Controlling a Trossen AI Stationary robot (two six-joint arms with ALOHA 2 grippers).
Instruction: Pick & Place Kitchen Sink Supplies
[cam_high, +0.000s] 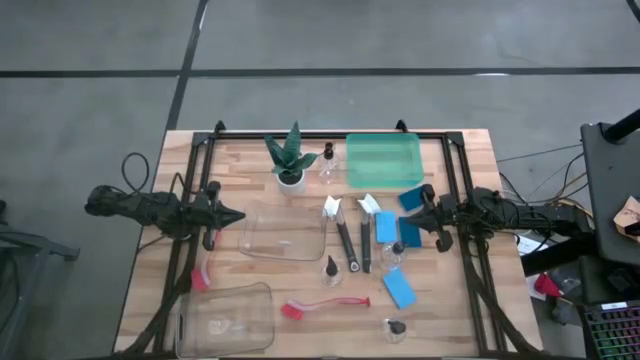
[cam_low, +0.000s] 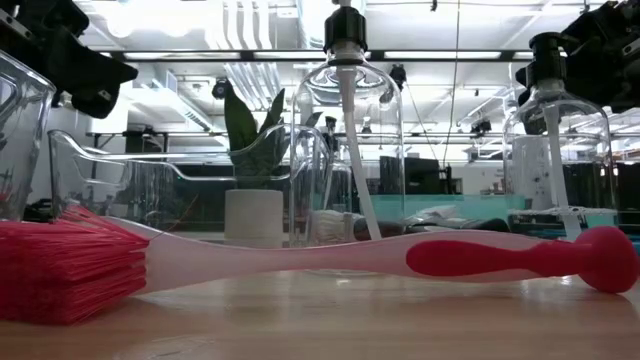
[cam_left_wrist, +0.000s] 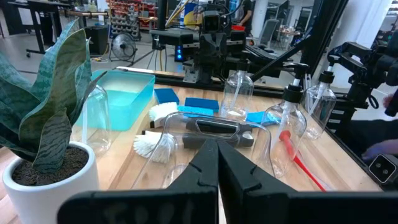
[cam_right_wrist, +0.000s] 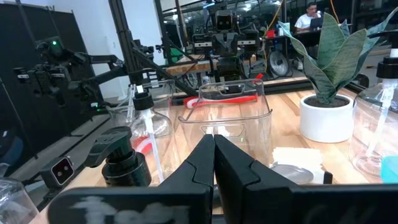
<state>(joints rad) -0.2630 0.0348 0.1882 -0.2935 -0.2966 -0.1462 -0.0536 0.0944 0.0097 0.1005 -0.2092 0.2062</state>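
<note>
Standing at the wooden table's (cam_high: 150, 270) far edge: a potted plant (cam_high: 291, 160) beside a green tray (cam_high: 384, 159); lying nearer, two clear bins (cam_high: 283, 233) (cam_high: 224, 318).

We see a wooden table (cam_high: 150, 290) with the left gripper (cam_high: 236, 214) at its left edge and the right gripper (cam_high: 413, 212) at right, both closed and holding nothing. Between them lie 2 black-handled brushes (cam_high: 350, 240) and a clear bin (cam_high: 283, 231). A green tray (cam_high: 384, 160) and potted plant (cam_high: 291, 160) sit above. A red brush (cam_high: 315, 306) and blue sponge (cam_high: 399, 287) lie lower centre.
</note>
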